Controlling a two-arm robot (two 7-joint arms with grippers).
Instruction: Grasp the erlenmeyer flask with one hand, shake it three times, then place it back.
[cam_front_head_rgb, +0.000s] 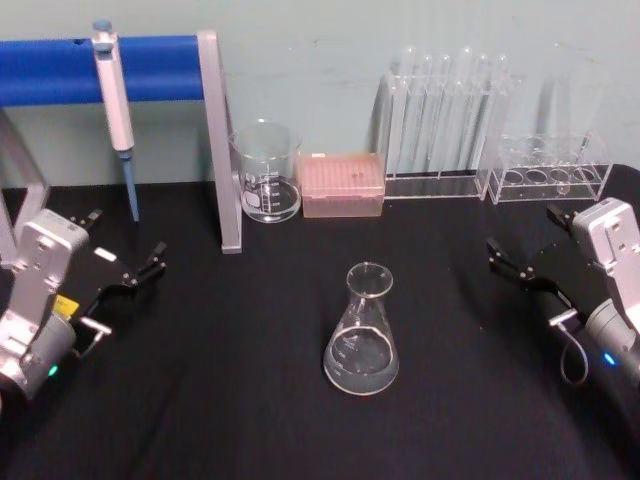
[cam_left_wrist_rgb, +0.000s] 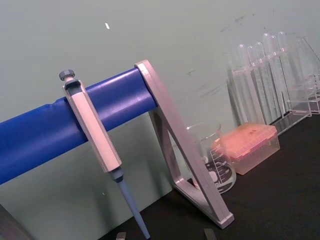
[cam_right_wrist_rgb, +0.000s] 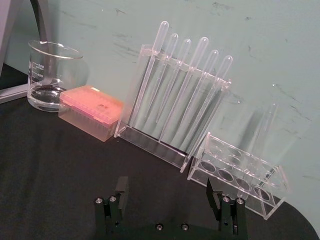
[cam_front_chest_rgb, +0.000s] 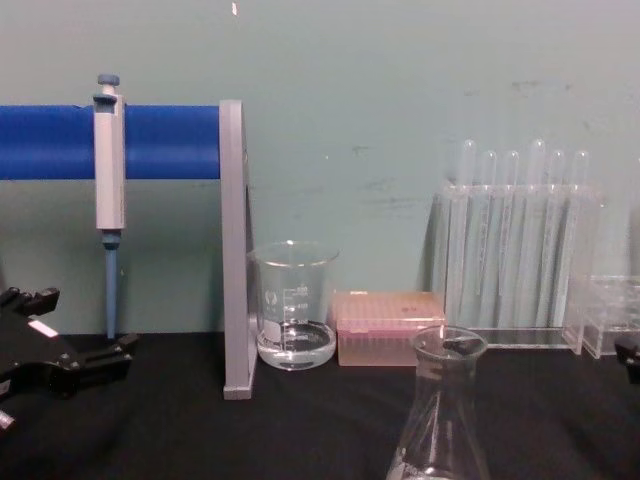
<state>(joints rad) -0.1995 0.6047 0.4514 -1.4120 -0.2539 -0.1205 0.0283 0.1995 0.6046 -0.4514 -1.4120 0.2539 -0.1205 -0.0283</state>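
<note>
The erlenmeyer flask (cam_front_head_rgb: 362, 330) is clear glass and stands upright on the black table, near the middle and toward the front; the chest view shows its neck and rim (cam_front_chest_rgb: 442, 410) low at right of centre. My left gripper (cam_front_head_rgb: 125, 242) hovers open at the table's left side, well apart from the flask, and appears in the chest view (cam_front_chest_rgb: 75, 330). On the right side my right gripper (cam_front_head_rgb: 525, 232) is open too, with nothing between its fingers (cam_right_wrist_rgb: 121, 189). Neither hand touches the flask.
Along the back wall stand a glass beaker (cam_front_head_rgb: 267, 175), a pink tip box (cam_front_head_rgb: 343, 185), a tall test tube rack (cam_front_head_rgb: 450, 120) and a low clear rack (cam_front_head_rgb: 553, 172). A pipette (cam_front_head_rgb: 115, 110) hangs on a blue bar with a grey frame leg (cam_front_head_rgb: 222, 150).
</note>
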